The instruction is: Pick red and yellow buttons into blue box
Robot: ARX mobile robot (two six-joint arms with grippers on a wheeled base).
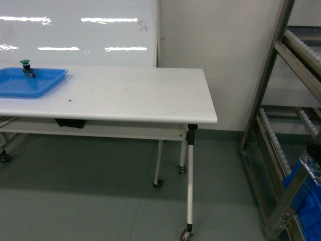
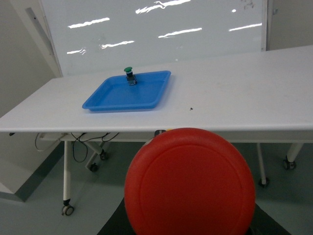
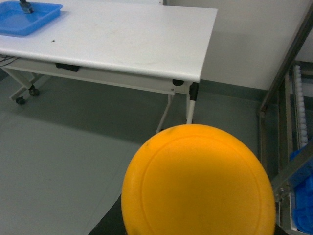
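Observation:
The red button's cap (image 2: 190, 183) fills the lower middle of the left wrist view, held in the air in front of the table. Only the dark fingers (image 2: 113, 227) of my left gripper show, behind the cap. The yellow button's cap (image 3: 198, 181) fills the lower right wrist view the same way, above the floor, with dark fingers (image 3: 105, 223) behind it. Part of the blue box (image 1: 307, 221) shows low in the metal rack at the right, also in the right wrist view (image 3: 303, 213). Neither gripper appears in the head view.
A white wheeled table (image 1: 140, 95) stands ahead. At its left end a shallow blue tray (image 1: 47, 80) holds a green button (image 1: 26, 67). A metal roller rack (image 1: 281, 100) stands at the right by the wall. Grey floor lies between the table and the rack.

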